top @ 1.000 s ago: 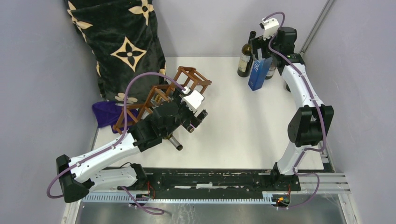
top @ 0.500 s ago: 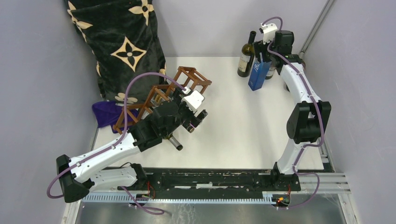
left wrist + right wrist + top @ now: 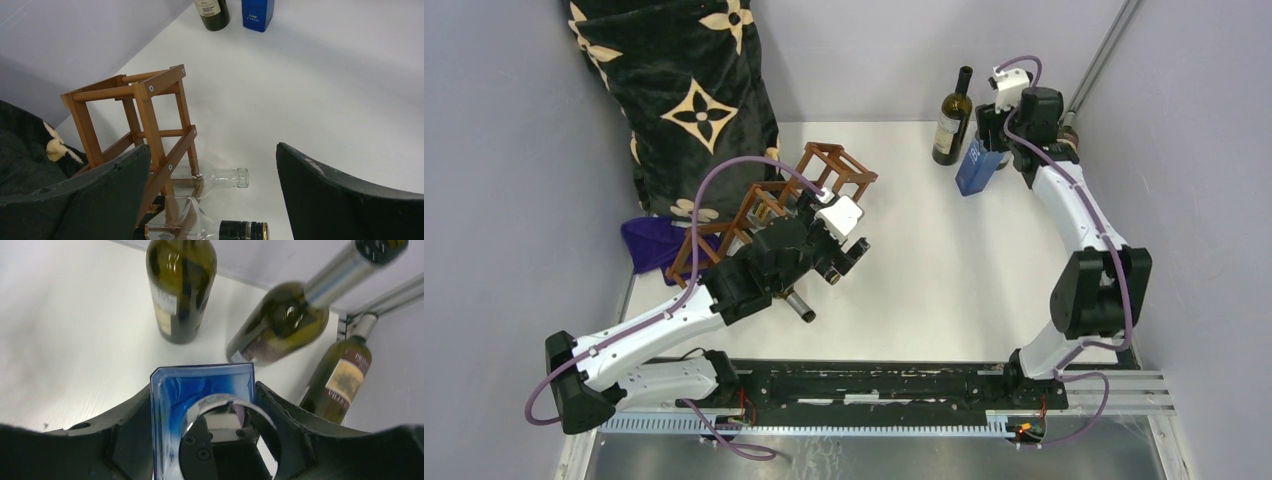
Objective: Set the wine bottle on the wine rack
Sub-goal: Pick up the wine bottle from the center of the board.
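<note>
The pick-up is underway: the right arm's fingers (image 3: 125, 440) are pressing against both sides of the blue bottle (image 3: 200, 382), which is standing among green bottles (image 3: 181, 285) at the far right corner of the desk (image 3: 944, 260). The wine rack (image 3: 150, 90) is sitting near the left edge, where the left arm's fingers (image 3: 100, 200) are hovering wide open. Next, probably, comes lifting the bottle straight up, clear of its neighbours, and carrying it across.

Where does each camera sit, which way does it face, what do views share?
Top external: above, behind bases, facing down on white table; both arms show.
Left wrist: faces reddish-brown wooden rack; left claw frames view.
Right wrist: looks down on blue square container; right claw flanks it.
Shared: all show that container.
</note>
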Action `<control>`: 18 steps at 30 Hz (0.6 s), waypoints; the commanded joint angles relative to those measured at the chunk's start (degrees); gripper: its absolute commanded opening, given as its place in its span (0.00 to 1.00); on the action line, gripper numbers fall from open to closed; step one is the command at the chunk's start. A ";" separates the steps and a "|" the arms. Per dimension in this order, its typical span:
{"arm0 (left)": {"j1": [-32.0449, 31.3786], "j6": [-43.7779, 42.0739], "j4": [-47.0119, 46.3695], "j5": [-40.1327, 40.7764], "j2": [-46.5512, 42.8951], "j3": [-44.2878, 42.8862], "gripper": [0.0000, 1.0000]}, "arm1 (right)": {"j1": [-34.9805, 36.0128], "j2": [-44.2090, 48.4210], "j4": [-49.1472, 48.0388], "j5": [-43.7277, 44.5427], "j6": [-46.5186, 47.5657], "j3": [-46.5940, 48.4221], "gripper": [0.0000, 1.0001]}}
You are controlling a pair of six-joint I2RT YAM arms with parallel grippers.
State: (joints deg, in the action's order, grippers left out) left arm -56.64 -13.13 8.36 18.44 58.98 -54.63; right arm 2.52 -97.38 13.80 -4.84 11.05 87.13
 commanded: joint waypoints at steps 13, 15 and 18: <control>0.22 -6.12 -6.39 -27.44 0.99 3.23 1.00 | -2.23 35.98 -17.10 -7.88 -18.99 -35.24 0.00; 0.22 -6.51 -5.70 -29.16 2.73 2.42 1.00 | -2.17 39.40 -17.86 -9.72 -21.43 -37.55 0.00; 0.14 -9.26 -5.06 -31.23 5.27 0.99 1.00 | -3.87 44.02 -19.43 -13.15 -25.99 -40.95 0.00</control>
State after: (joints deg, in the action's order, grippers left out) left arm -56.60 -17.10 5.28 -6.68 61.52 -50.96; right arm -0.40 -59.79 4.78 -11.62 -6.11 47.97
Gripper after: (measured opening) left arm 0.997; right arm 0.660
